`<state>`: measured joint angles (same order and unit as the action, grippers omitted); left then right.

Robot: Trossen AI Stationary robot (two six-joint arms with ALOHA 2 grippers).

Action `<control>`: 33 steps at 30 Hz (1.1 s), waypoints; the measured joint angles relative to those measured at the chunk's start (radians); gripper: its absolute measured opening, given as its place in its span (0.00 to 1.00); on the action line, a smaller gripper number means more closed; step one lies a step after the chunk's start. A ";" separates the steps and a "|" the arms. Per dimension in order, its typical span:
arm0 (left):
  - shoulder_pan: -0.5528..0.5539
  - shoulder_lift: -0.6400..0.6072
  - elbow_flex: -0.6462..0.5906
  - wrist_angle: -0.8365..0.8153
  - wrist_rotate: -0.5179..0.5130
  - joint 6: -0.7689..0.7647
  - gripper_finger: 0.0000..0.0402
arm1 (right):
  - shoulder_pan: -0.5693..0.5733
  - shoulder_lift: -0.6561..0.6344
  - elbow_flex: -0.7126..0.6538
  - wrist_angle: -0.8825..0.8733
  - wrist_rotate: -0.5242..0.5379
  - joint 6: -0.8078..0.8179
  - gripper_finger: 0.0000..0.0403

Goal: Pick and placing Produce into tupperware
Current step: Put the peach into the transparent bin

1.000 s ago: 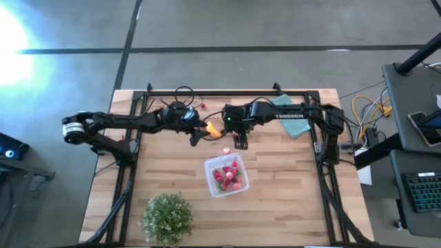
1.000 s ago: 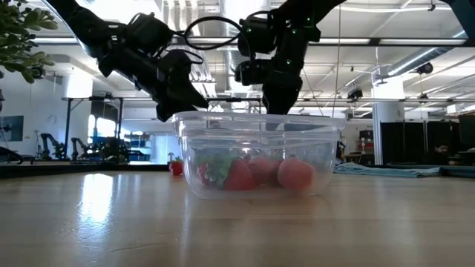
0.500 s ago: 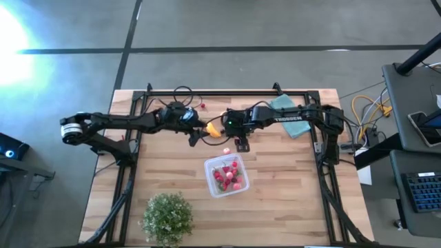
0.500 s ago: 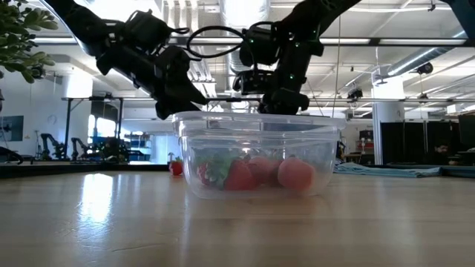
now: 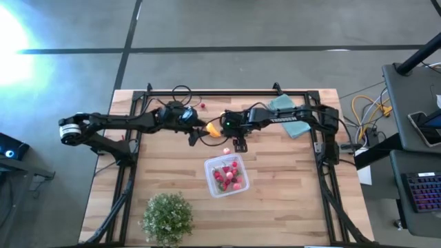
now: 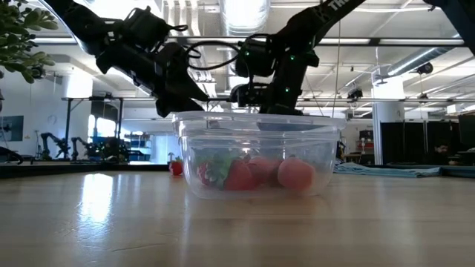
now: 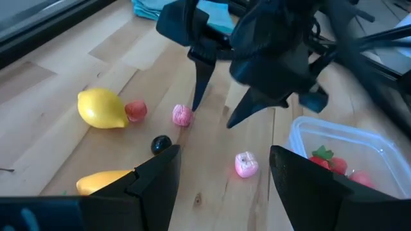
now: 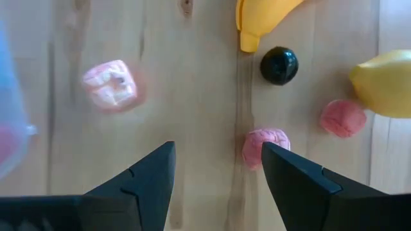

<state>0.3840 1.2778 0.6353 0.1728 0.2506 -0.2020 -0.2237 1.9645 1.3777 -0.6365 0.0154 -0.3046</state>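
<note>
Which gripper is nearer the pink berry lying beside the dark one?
Right. The right gripper hangs open directly over the pink berry; the left gripper, also open, sits farther back, beyond the dark berry.

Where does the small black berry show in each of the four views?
High view: too small to make out among the fruit between the grippers.
Low view: not visible.
Left wrist view: black berry between the lemon and the pink piece.
Right wrist view: black berry just off the banana tip.
Shared landmark: the lemon.
</note>
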 joint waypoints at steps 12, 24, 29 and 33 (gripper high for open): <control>0.000 -0.005 0.000 -0.003 0.000 -0.001 0.56 | -0.039 0.010 0.000 0.004 0.066 0.070 0.56; -0.002 -0.046 -0.003 -0.109 -0.017 0.035 0.56 | -0.124 0.012 0.000 0.052 -0.065 0.043 0.56; -0.002 -0.067 -0.004 -0.158 -0.056 0.062 0.56 | -0.123 0.028 -0.007 0.077 -0.076 0.034 0.56; -0.001 -0.072 -0.004 -0.163 -0.084 0.078 0.56 | -0.123 0.045 -0.008 0.096 -0.076 0.033 0.56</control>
<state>0.3830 1.2060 0.6313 0.0097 0.1661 -0.1238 -0.3472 2.0094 1.3697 -0.5404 -0.0610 -0.2713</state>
